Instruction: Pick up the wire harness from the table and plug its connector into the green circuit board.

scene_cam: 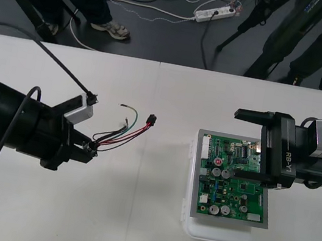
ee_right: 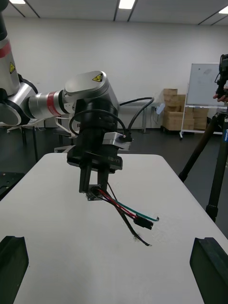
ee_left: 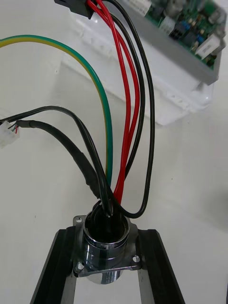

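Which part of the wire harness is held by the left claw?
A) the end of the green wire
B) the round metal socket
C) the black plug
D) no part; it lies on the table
B: the left claw is shut on the round metal socket, with the black plug free.

The location is a robotics laboratory or test cell. Indicators at the work area: a plain light surface (scene_cam: 131, 227) serving as a bare bench, a green circuit board (scene_cam: 234, 182) mounted on a white base (scene_cam: 216, 234), a wire harness (scene_cam: 123, 131) of thin red, black and green leads, and a robot arm (ee_right: 47, 102) of silver links with a red ring. Indicators beyond the far edge of the surface: a dark floor (scene_cam: 161, 43) carrying loose cables (scene_cam: 137, 6), a white power strip (scene_cam: 215, 13) and black tripod legs (scene_cam: 245, 28).
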Controlling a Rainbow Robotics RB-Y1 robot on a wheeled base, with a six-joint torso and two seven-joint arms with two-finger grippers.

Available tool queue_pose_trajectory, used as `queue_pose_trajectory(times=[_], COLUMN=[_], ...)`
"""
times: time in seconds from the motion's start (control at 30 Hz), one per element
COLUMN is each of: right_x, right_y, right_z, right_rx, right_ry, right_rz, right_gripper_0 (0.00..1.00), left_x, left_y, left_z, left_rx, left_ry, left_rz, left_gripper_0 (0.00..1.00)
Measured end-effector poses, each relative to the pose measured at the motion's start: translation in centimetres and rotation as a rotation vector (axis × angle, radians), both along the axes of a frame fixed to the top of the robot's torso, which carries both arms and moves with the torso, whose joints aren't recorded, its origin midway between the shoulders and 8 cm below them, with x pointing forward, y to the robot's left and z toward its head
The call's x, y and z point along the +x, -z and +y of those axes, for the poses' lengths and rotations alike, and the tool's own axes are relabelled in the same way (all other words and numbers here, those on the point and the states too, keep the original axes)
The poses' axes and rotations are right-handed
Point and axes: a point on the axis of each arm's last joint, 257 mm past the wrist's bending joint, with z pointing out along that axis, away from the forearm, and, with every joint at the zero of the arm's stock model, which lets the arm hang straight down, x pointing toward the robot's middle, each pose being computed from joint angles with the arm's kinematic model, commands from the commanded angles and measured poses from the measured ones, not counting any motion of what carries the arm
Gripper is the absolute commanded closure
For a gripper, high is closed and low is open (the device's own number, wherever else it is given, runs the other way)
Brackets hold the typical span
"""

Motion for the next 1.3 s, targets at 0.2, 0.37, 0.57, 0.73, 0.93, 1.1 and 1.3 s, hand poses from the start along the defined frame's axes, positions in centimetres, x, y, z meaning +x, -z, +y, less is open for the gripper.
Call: queue_pose_trajectory(times=[0.2,0.37,0.57,0.73,0.93,1.1,1.3], right_x=[0.0,0.0,0.0,0.0,0.0,0.0,0.0], right_y=[0.0,0.0,0.0,-0.1,-0.3,-0.4,-0.4], right_z=[0.0,0.0,0.0,-0.1,-0.2,-0.2,-0.2], right_rx=[0.000,0.000,0.000,0.002,0.008,0.013,0.014], right_ry=[0.000,0.000,0.001,0.002,0.003,0.001,0.001], right_rz=[0.000,0.000,0.000,-0.001,-0.003,-0.003,-0.003], right_gripper_0=[0.00,0.00,0.00,0.00,0.00,0.00,0.00], left_x=[-0.4,-1.0,-1.2,-2.0,-2.8,-3.7,-6.2], left_y=[-2.6,-4.6,-7.0,-8.7,-10.3,-10.9,-12.3], left_z=[-2.3,-3.7,-5.3,-6.4,-7.2,-8.2,-9.7], left_rx=[-0.081,-0.141,-0.194,-0.260,-0.355,-0.389,-0.477], left_ry=[0.061,0.111,0.161,0.206,0.245,0.288,0.378], left_rz=[-0.010,-0.013,-0.034,-0.018,0.049,0.082,0.178], left_gripper_0=[1.00,1.00,1.00,1.00,1.00,1.00,1.00])
